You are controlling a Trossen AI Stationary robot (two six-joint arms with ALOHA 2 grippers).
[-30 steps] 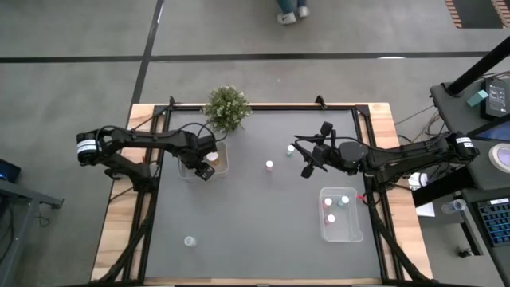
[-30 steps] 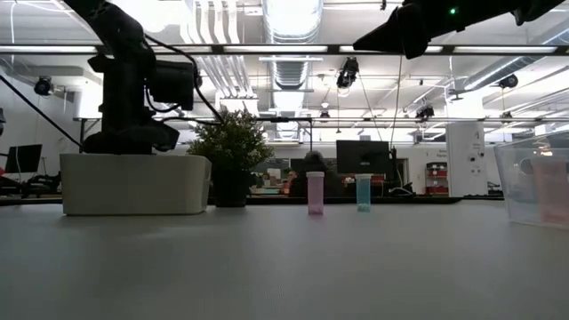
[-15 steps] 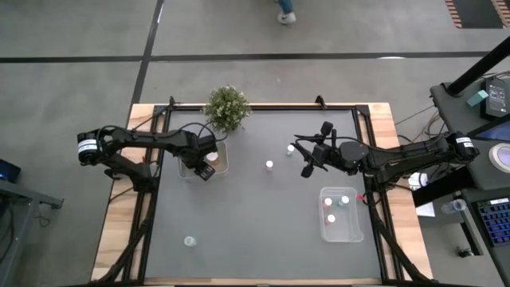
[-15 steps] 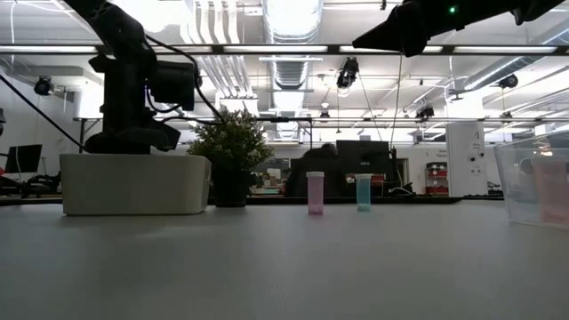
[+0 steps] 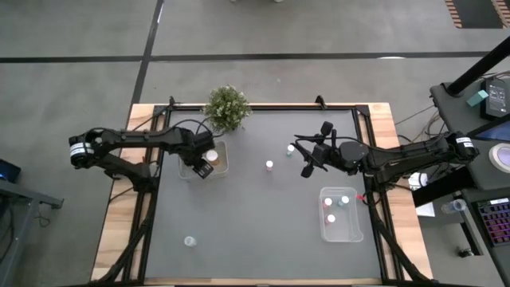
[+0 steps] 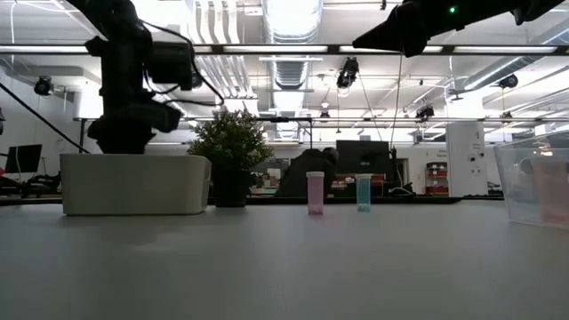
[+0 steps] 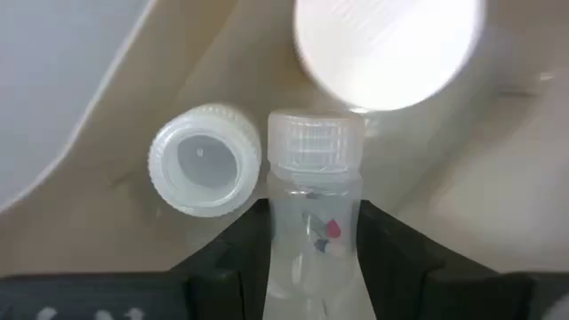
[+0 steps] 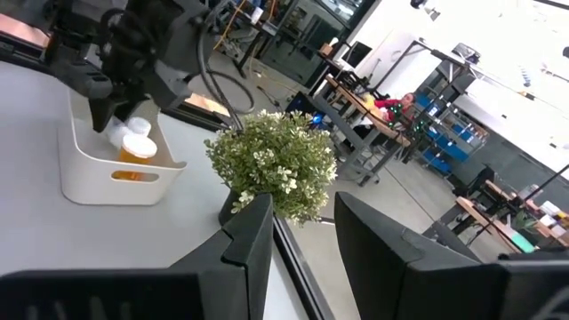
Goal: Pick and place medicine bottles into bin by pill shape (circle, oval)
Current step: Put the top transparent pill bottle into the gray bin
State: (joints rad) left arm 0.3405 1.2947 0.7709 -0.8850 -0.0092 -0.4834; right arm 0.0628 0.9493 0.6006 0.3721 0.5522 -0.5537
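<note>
My left gripper (image 5: 203,167) points down into the white bin (image 6: 133,187) at the table's left and is shut on a small clear bottle (image 7: 313,200) with a white cap. Below it in the bin lie another white-capped small bottle (image 7: 204,160) and the larger orange bottle (image 8: 135,151), whose wide white cap (image 7: 387,44) shows. My right gripper (image 5: 307,159) hangs partly open and empty above the table's middle right. A pink bottle (image 5: 269,166), a green one (image 5: 291,149) and one near the front left (image 5: 190,241) stand on the table. My left gripper pinches the clear bottle's body (image 7: 313,233) between its two fingers (image 7: 240,244), which lie along the bottle's sides. The fingers come from above, pointing down into the bin. The capped end (image 7: 313,142) sticks out past the fingertips, toward the bin's floor.
A clear bin (image 5: 341,214) at the right front holds several small bottles. A potted plant (image 5: 226,108) stands at the far edge beside the white bin. The table's middle and near part are bare dark mat. A person shows in the room behind (image 6: 307,173).
My left arm has shifted over the white bin: its wrist has risen and tipped a little, and its shoulder end has swung toward the table's left edge. The right arm has kept still.
</note>
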